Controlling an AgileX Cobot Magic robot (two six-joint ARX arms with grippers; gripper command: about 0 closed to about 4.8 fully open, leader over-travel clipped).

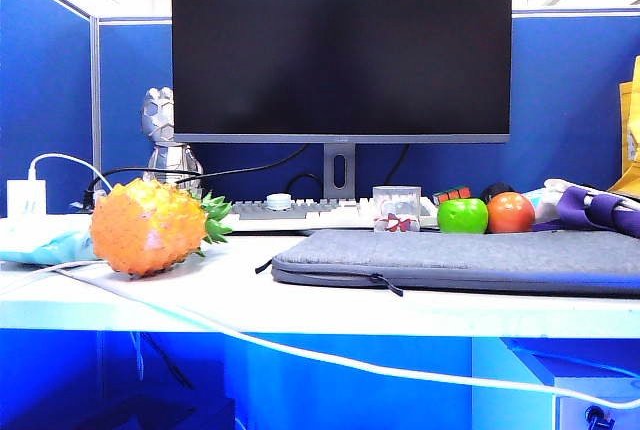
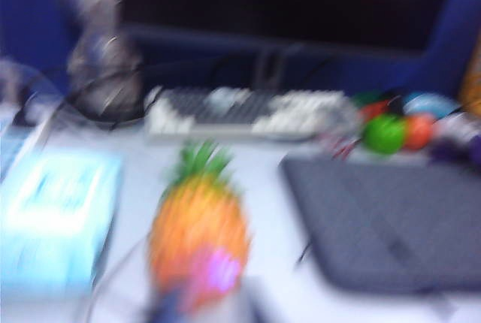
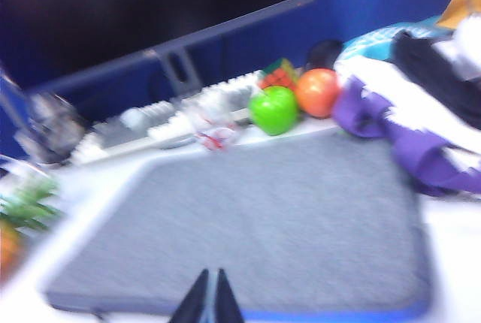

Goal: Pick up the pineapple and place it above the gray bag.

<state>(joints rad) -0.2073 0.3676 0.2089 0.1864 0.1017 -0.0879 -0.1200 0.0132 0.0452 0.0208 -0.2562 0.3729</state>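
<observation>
The orange-yellow pineapple point(image 1: 150, 225) lies on its side at the left of the white desk, green crown pointing toward the gray bag point(image 1: 470, 258), which lies flat to its right. The left wrist view is badly blurred. There the pineapple point(image 2: 199, 233) sits just in front of my left gripper point(image 2: 207, 312), whose fingers are a dark smear, so their state is unreadable. My right gripper point(image 3: 210, 276) is shut, tips together, hovering over the near edge of the gray bag point(image 3: 248, 218). Neither gripper shows in the exterior view.
A green apple point(image 1: 462, 215) and a red apple point(image 1: 510, 212) sit behind the bag, with a keyboard point(image 1: 300, 213), a clear cup point(image 1: 397, 207) and a monitor point(image 1: 340, 45). A light-blue packet point(image 1: 40, 245) lies at left. A white cable point(image 1: 300, 350) crosses the front edge. Purple-white cloth point(image 1: 600, 208) lies at right.
</observation>
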